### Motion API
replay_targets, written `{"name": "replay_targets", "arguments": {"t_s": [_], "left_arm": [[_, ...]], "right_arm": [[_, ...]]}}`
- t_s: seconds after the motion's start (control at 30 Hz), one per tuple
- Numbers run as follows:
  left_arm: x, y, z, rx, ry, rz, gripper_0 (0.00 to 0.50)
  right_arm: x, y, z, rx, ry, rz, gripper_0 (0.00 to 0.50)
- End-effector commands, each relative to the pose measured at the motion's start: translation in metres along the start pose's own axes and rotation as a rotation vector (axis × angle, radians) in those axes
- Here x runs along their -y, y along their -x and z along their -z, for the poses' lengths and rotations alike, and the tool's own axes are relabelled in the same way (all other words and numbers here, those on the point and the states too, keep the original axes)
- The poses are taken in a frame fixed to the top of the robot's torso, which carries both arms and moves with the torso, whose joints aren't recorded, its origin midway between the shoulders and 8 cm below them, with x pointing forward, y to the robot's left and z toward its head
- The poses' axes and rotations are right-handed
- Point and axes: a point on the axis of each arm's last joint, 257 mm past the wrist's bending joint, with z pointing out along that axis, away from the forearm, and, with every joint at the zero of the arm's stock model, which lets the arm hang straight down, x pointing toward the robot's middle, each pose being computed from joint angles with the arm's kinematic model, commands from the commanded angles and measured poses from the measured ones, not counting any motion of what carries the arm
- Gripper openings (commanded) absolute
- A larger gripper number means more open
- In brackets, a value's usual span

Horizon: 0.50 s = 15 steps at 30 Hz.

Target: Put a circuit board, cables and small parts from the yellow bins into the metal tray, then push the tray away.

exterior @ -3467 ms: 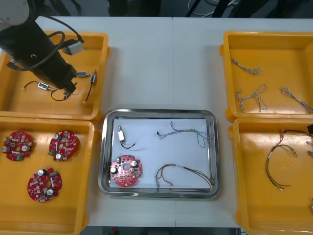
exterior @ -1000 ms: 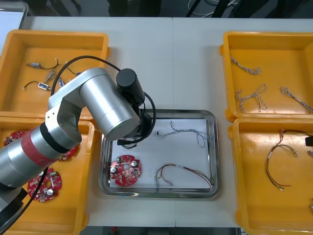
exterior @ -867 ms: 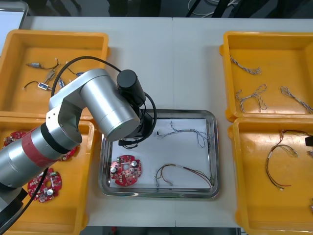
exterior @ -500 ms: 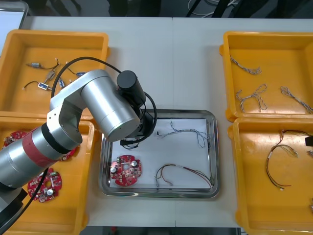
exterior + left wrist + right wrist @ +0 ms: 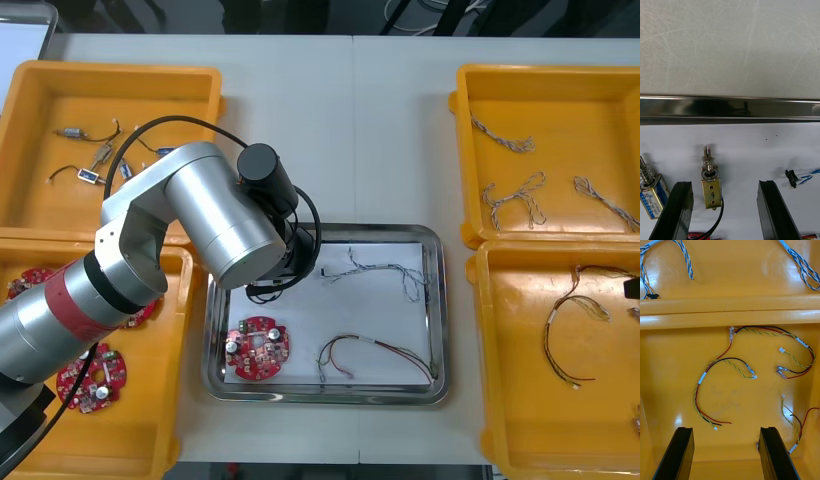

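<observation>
The left arm [image 5: 215,225] lies across the upper left corner of the shiny metal tray [image 5: 325,394], hiding its own gripper in the front view and covering that corner of the white floor. Seen from the wrist, the left gripper [image 5: 723,183] hangs over the tray floor just inside the far rim, black fingers spread wide and touching nothing. Two small metal parts lie there. A brass-coloured one with a spring and a black lead [image 5: 711,185] sits between the fingers, nearer one of them. A blue-labelled one [image 5: 651,193] lies outside that finger, cut off by the picture's edge. Elsewhere in the tray are one round red circuit board [image 5: 257,347], one twisted blue and white cable [image 5: 378,269] and one red and yellow cable [image 5: 375,352].

There are four yellow bins. The near left bin [image 5: 150,425] shows three red boards [image 5: 92,380], all partly under the arm — two as mere slivers. The far left bin [image 5: 50,215] holds small parts [image 5: 88,175], some behind the arm, so their number is unclear. The far right bin [image 5: 560,105] has three blue and white cables [image 5: 515,198], one cut off at the edge. The right gripper [image 5: 724,431] hovers, fingers apart and empty, over the near right bin [image 5: 673,382] — its red and yellow cables [image 5: 720,363] overlap too much to count.
</observation>
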Motion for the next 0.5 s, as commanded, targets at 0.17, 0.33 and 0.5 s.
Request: {"name": "replay_targets", "arguments": {"t_s": [0.17, 0.33, 0.5], "left_arm": [[-0.016, 0.011, 0.017, 0.031, -0.003, 0.047, 0.5], [-0.03, 0.022, 0.043, 0.017, -0.017, 0.081, 0.5], [-0.046, 0.032, 0.079, -0.011, -0.013, 0.101, 0.5]], "right_arm": [[0.001, -0.001, 0.006, 0.016, -0.003, -0.007, 0.5], [0.002, 0.0, 0.007, 0.017, -0.004, -0.002, 0.5], [-0.001, -0.001, 0.01, 0.002, -0.001, 0.042, 0.5]]}}
